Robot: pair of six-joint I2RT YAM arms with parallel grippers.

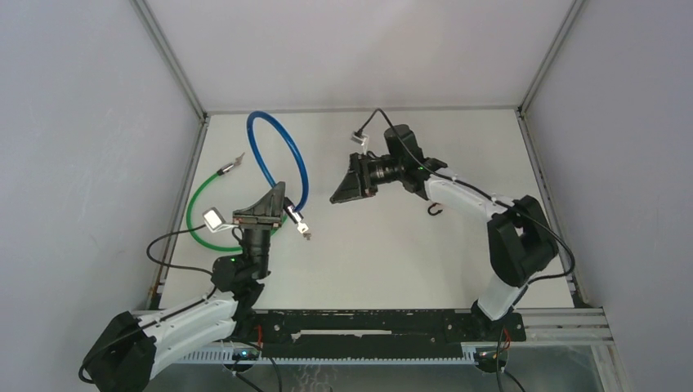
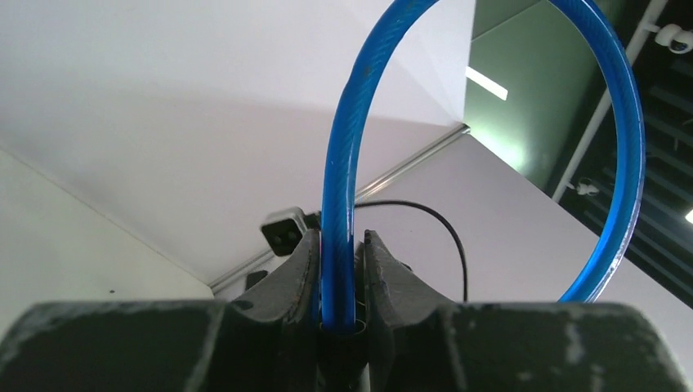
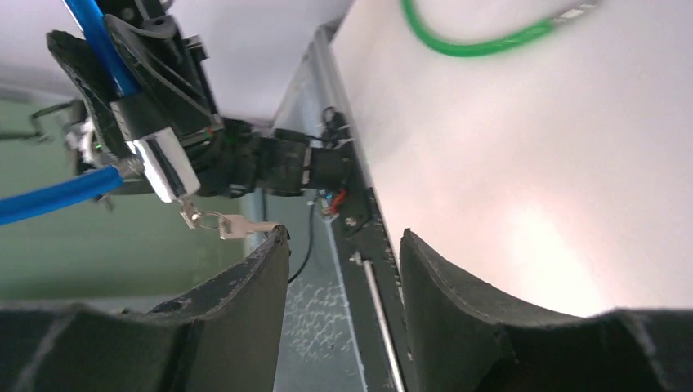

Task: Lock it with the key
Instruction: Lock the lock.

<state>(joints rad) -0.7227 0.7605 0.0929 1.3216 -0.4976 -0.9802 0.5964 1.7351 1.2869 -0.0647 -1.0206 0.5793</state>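
A blue cable lock (image 1: 282,155) arches up as a loop. My left gripper (image 1: 274,196) is shut on the cable just above the lock's silver body (image 1: 292,214). In the left wrist view the blue cable (image 2: 337,245) is pinched between both fingers. A key (image 1: 305,232) hangs on a small ring below the body. In the right wrist view the silver body (image 3: 163,167) is at the upper left and the key (image 3: 237,228) lies level, its tip by my left fingertip. My right gripper (image 3: 343,245) is open with nothing between its fingers. It hovers right of the lock (image 1: 339,194).
A green cable (image 1: 200,204) with a metal end curves on the table left of the left arm, and shows again in the right wrist view (image 3: 482,45). A small black hook (image 1: 435,210) lies under the right arm. Grey walls enclose the white table (image 1: 392,261) on three sides.
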